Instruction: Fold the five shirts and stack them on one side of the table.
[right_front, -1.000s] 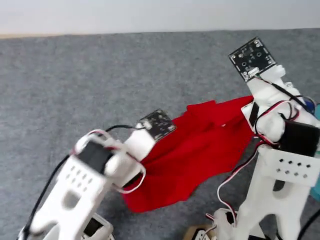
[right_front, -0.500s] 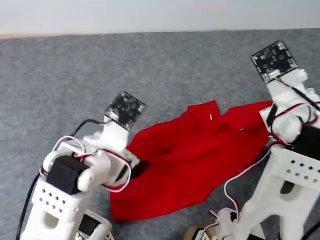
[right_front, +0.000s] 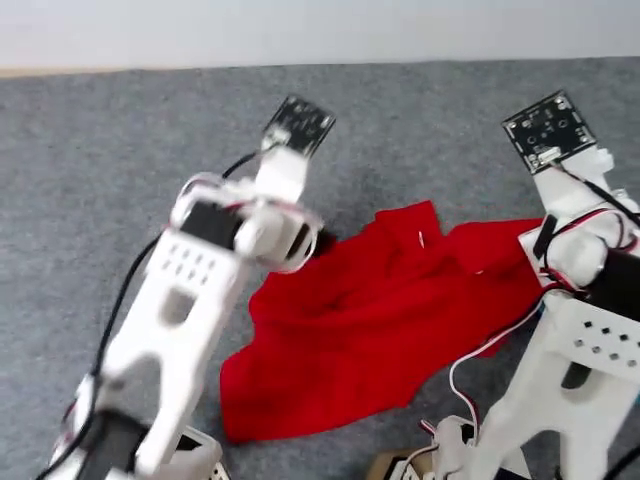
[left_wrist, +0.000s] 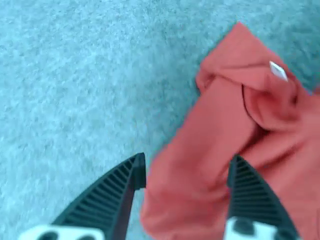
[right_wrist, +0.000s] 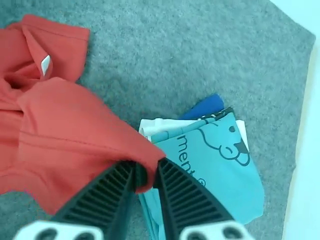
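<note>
Has the shirt (right_front: 370, 330), red and rumpled, lying on the grey mat (right_front: 120, 150) between the left arm (right_front: 190, 300) and the right arm (right_front: 570, 330), with collar and white tag (right_front: 421, 237) toward the far side and the broad lower part spread toward the arms' bases. Holds the left gripper (left_wrist: 187, 165) over the shirt's edge on the left arm's side, jaws spread wide and clasping nothing: one finger (left_wrist: 122, 192) above bare mat, the other (left_wrist: 247, 192) above red cloth, with the hem between them. Cannot tell whether either finger touches the cloth. Pinches a fold at the shirt's other side in the right gripper (right_wrist: 146, 172), with both fingers closed tight on the red cloth and a small lip of it poking out past the tips. Has that pinched fold, in the right wrist view, overlapping a corner of the stack (right_wrist: 210, 165) of folded shirts. Shows the stack flat on the mat just beside the red shirt and near the mat's edge: teal with a bear print on top, white and blue edges peeking out from beneath.
</note>
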